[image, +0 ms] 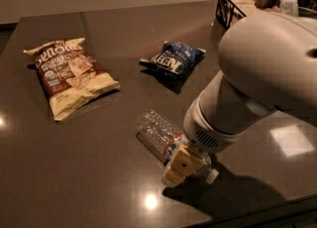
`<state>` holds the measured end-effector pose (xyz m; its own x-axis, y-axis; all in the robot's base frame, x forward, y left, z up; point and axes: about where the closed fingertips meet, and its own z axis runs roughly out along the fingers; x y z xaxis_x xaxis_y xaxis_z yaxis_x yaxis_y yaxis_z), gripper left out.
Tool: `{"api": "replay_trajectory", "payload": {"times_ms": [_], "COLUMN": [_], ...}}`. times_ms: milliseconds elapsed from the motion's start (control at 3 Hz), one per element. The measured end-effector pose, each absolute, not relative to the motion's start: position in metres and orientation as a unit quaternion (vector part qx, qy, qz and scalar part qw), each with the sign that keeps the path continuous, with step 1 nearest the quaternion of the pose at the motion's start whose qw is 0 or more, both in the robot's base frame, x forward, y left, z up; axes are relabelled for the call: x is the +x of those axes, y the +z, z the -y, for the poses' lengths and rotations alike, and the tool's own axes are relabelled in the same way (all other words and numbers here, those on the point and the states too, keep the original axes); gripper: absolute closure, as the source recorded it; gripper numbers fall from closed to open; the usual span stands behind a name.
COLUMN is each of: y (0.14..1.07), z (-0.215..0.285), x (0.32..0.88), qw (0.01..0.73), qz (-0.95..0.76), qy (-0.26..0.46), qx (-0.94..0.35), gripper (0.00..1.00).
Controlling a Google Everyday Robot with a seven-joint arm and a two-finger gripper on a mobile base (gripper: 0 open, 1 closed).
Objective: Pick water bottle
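Water bottle lying on side on dark tabletop, near centre, white cap pointing near right. Pincer low over bottle's label end, overlapping it; whether clenched or released cannot be told. Chip bag far left, blue snack bag far centre, both well apart from bottle.
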<state>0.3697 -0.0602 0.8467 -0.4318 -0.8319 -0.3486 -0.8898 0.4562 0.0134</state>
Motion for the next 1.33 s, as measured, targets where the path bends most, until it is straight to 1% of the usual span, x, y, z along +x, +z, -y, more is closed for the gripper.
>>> {"api": "replay_trajectory", "payload": {"times_ms": [667, 1000, 1333], "y": [0.859, 0.895, 0.937], "z": [0.06, 0.061, 0.062], "x": [0.374, 0.38, 0.386], "qw": [0.155, 0.179, 0.205], "qz": [-0.84, -0.827, -0.812], "qy": [0.087, 0.076, 0.06], "qx": [-0.512, -0.528, -0.543], "gripper": [0.64, 0.88, 1.0]}}
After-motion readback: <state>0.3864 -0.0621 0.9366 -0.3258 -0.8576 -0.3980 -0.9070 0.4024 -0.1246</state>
